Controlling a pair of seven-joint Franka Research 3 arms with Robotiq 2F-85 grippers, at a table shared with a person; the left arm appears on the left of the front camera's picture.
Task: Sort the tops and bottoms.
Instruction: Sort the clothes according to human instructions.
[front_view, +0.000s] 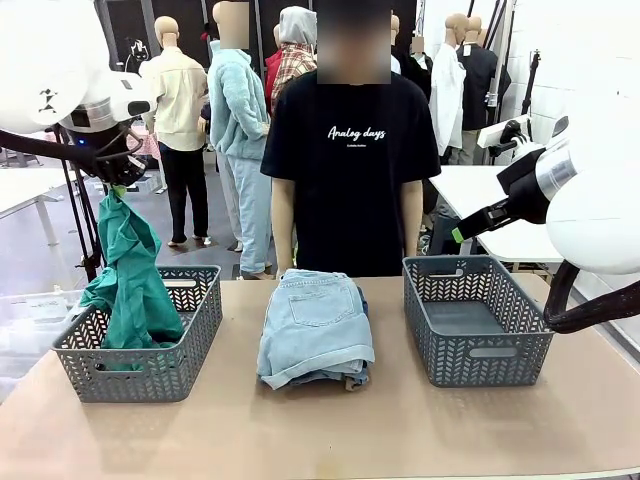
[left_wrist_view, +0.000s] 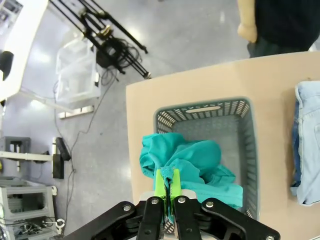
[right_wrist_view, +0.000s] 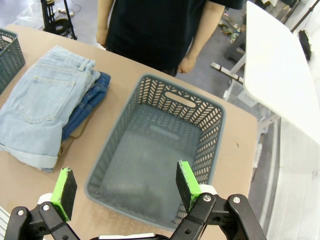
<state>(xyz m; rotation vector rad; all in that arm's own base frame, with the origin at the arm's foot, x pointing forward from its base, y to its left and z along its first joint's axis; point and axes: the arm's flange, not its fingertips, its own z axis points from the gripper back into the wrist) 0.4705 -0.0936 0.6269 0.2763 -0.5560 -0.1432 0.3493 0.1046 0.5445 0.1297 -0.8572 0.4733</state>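
My left gripper (front_view: 118, 183) (left_wrist_view: 166, 181) is shut on the teal-green shirt (front_view: 128, 275) (left_wrist_view: 192, 165), which hangs from it with its lower part inside the left grey basket (front_view: 190, 345) (left_wrist_view: 240, 115). The pale light-blue shorts (front_view: 312, 320) (right_wrist_view: 37, 102) lie on top of a folded pile at the table's middle. Under them shows the edge of the darker blue shorts (right_wrist_view: 89, 102), and below that a strip of the tan top (right_wrist_view: 64, 145). My right gripper (right_wrist_view: 122, 190) is open, high above the near edge of the bare right grey basket (front_view: 475, 320) (right_wrist_view: 150, 155).
A person in a black T-shirt (front_view: 350, 170) stands at the far side of the table, behind the pile. A white table (front_view: 490, 200) stands behind the right basket. The tan tabletop (front_view: 320, 430) lies bare in front of the baskets.
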